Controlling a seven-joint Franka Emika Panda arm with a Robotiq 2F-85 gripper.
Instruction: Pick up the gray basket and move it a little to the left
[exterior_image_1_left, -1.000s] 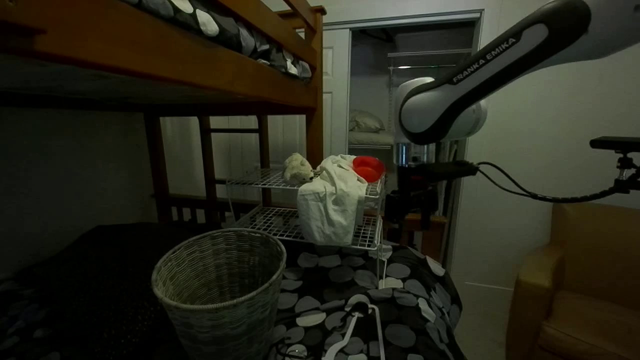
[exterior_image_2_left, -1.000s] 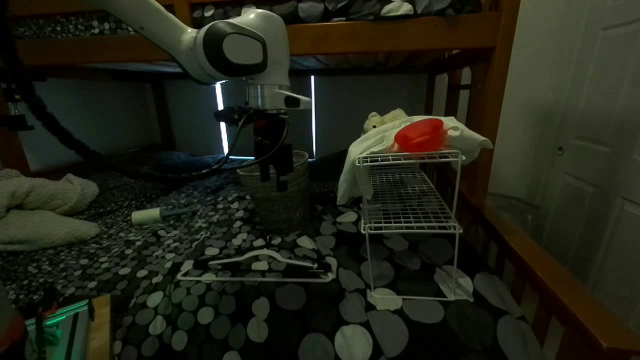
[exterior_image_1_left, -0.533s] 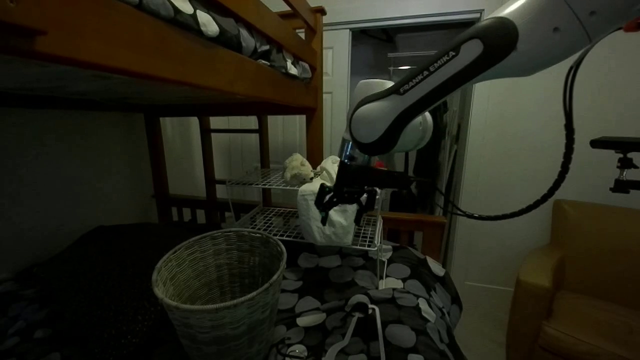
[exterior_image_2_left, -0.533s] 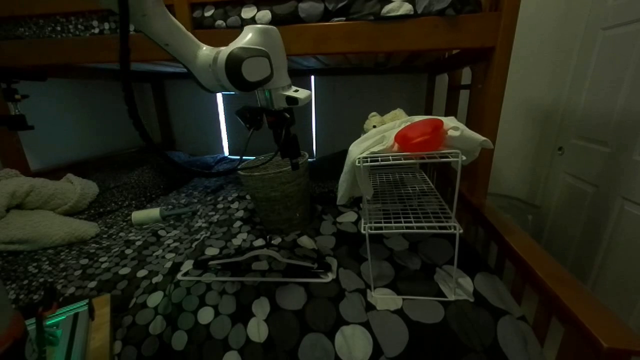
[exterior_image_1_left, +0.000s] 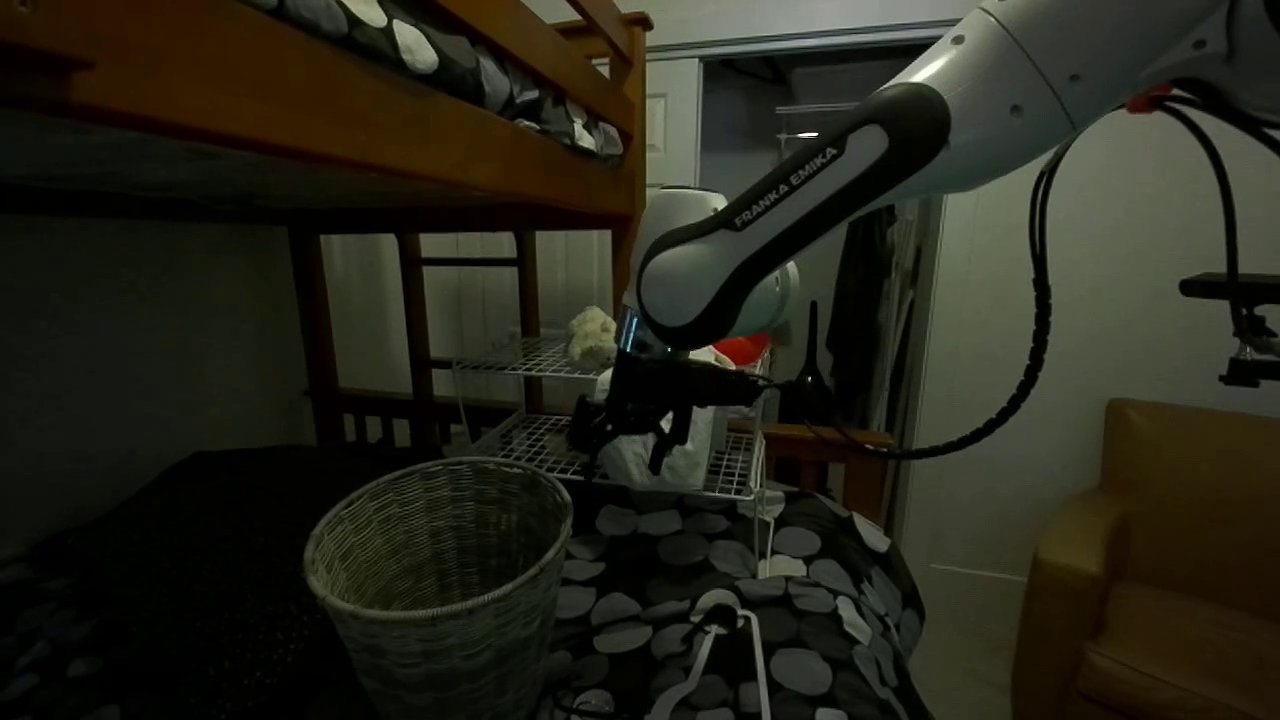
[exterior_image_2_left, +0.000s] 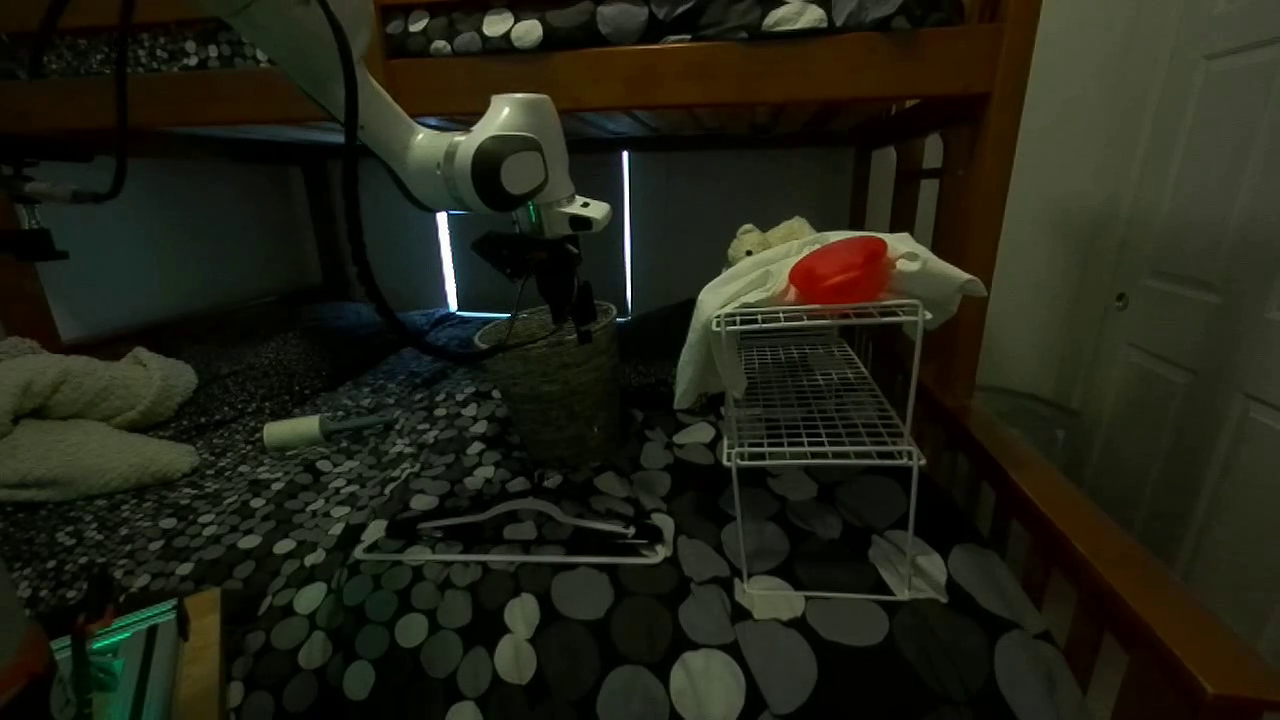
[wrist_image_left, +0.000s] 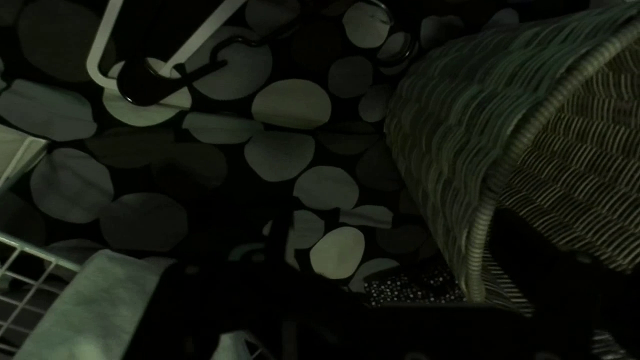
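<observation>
"Over on the black bedspread with gray and white dots, there it stands: the big round gray-beige wicker basket, upright, apart from the white wire rack. Any lift?"

"None yet! The black robot gripper hangs close by its braided rim, spread wide, pinching nothing."

"Is it astride the rim?"

"Seems so in the wrist view; whether anything touches, I can't tell."

"So where are we?"

"Early, I'd say. Approach nearly made. Remaining: close on the rim, raise the basket, shift it a little left, set it down."
</observation>
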